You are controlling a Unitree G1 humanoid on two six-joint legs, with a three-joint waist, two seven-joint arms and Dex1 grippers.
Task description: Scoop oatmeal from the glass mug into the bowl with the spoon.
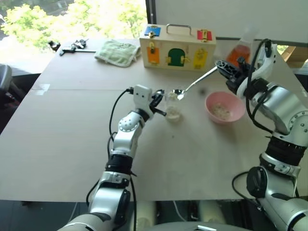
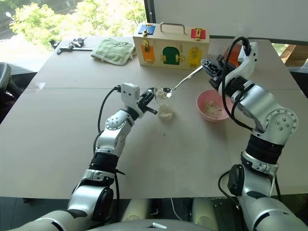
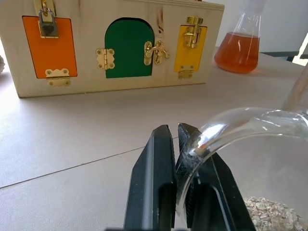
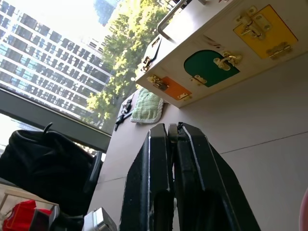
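Note:
The glass mug (image 1: 173, 108) stands upright mid-table with a low layer of oatmeal (image 3: 272, 214) at its bottom. My left gripper (image 1: 160, 103) is shut on the mug's handle side, its fingers (image 3: 155, 183) pinching the clear glass. To the right, my right gripper (image 1: 223, 67) is shut on the end of the spoon's handle and is held level above the table. The spoon (image 1: 195, 84) slants down to the left, its oval end just over the mug's mouth. The pink bowl (image 1: 211, 102) sits right of the mug, below the right gripper, with some oatmeal (image 1: 222, 111) in it.
A wooden latch box (image 1: 177, 47) with orange, green and yellow doors stands behind the mug. A flask of orange liquid (image 1: 238, 54) is at its right. A green cloth (image 1: 117, 52) and small black tools (image 1: 72, 47) lie at the far left.

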